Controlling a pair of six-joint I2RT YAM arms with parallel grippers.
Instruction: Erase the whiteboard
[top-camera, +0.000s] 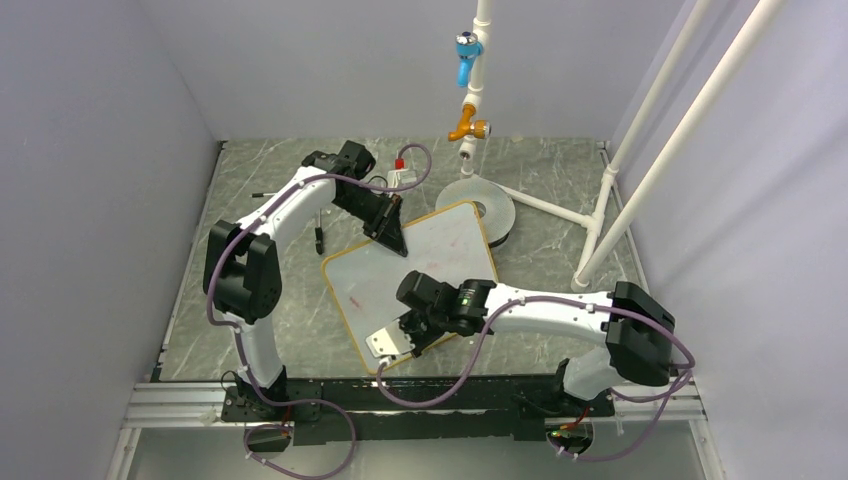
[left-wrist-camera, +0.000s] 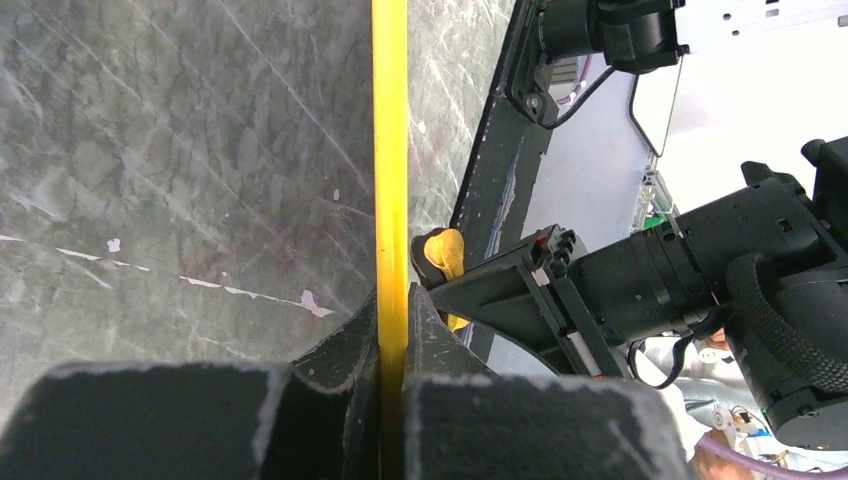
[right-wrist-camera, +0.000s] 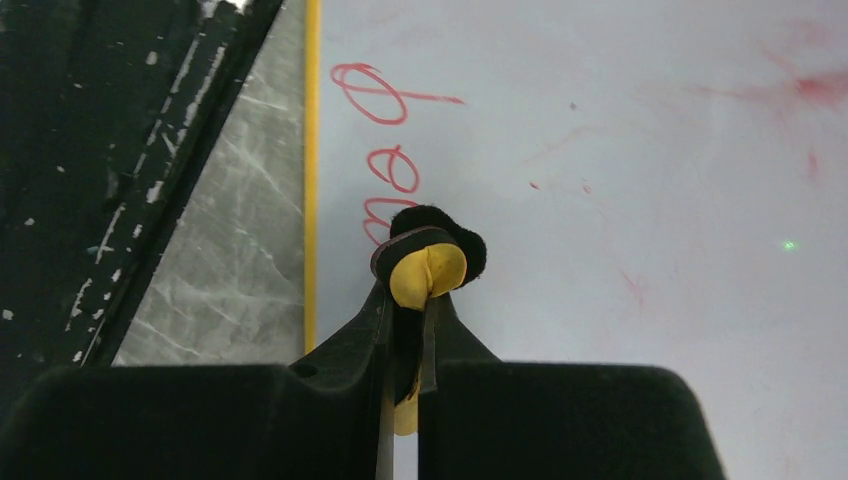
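Whiteboard (top-camera: 430, 262) lies skewed at the middle of the bench (top-camera: 190, 320). Over its near-left part the right hand (right-wrist-camera: 405, 300) pinches a yellow-and-black eraser pad (right-wrist-camera: 428, 272). Only the right wrist view shows the red loops of writing (right-wrist-camera: 385, 95) just beyond the pad. Farther on, the left hand (left-wrist-camera: 392, 310) is pressed together on the board's far frame edge. A grey disc (top-camera: 492, 208) sits at the far-right corner, with white pipes (top-camera: 600, 215) beyond.

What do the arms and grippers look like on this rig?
Both the left arm and right arm have white links, black joint housings and lavender cables looped alongside. The right wrist shows a green light. The left gripper and right gripper have black wedge-shaped fingers with pale scuffed edges.
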